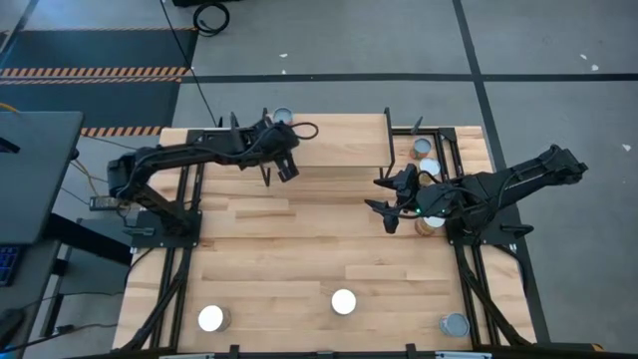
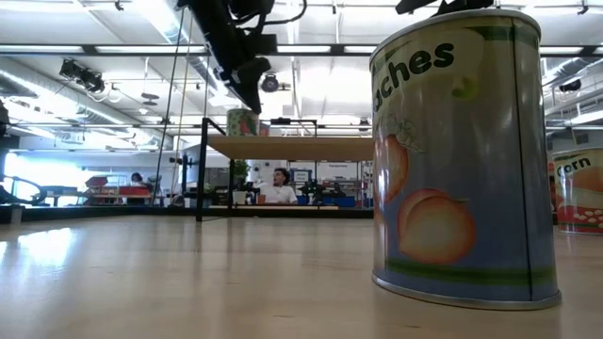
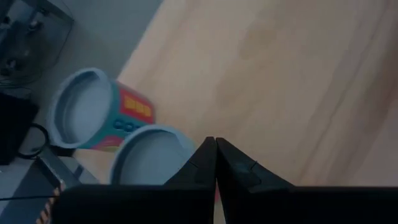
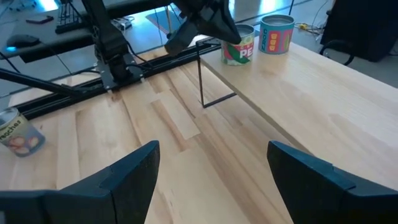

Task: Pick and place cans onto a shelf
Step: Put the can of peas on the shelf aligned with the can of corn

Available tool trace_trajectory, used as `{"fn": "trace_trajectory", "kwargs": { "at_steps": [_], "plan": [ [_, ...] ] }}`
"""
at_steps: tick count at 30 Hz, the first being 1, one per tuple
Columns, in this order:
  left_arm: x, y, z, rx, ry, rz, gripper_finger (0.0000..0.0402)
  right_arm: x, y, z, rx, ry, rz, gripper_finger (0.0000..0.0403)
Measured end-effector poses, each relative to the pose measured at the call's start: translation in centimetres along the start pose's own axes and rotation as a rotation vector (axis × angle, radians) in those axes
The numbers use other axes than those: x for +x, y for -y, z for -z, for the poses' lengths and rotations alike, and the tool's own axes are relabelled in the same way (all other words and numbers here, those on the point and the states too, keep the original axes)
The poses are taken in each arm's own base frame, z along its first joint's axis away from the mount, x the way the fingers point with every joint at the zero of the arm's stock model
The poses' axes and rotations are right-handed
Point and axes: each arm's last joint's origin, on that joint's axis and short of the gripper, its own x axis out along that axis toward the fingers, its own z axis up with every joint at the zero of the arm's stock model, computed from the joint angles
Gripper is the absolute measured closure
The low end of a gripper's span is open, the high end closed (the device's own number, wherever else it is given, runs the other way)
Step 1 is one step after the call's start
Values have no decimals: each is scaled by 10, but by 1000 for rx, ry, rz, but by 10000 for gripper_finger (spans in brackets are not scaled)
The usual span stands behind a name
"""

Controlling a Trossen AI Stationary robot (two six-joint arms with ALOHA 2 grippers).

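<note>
1. The table [image 1: 299,249] held the shelf [image 1: 339,140] along its far edge, a plank top on thin black legs.
2. The left gripper [image 1: 286,168] hung over the shelf's left end, its fingers [image 3: 214,168] pressed together and empty, just beside two cans [image 3: 87,109] standing there.
3. The right gripper [image 1: 391,206] hovered by the shelf's right end with its fingers [image 4: 134,168] spread wide on nothing.
4. More cans [image 1: 427,168] clustered at the table's right edge close to that gripper; three others [image 1: 344,301] stood well apart along the near edge, one [image 2: 462,160] filling the low view with a peach label.
5. The cans looked rigid, probably full and fairly heavy for their size, so they would not crush. Their paper labels should give fair grip; the lids and rims looked slick.
6. I would take each across its round side at mid-height, jaws level, not by the rim.
</note>
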Motion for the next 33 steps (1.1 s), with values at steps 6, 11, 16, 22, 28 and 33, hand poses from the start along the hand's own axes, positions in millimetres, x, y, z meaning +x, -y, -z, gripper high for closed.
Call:
{"fn": "trace_trajectory", "kwargs": {
  "at_steps": [6, 11, 16, 22, 28, 33],
  "plan": [
    [0, 0, -1, 14, 9, -1, 389, 1, 1, 0, -1, 0, 4, 98],
    [-23, -5, -7, -6, 60, -11, 389, 1, 1, 0, -25, 0, 4, 98],
    [-40, -37, -5, -83, 72, -96, 389, 1, 1, -1, -48, 0, 6, 98],
    [-20, -58, 10, -122, -34, -22, 389, 3, 4, -3, -37, 9, 20, 98],
    [-13, -60, 9, -119, -12, 42, 389, 4, 5, -4, -25, 16, 26, 98],
    [-6, -59, 10, -88, -34, 46, 389, 4, 5, -5, -24, 19, 25, 98]
  ]
}}
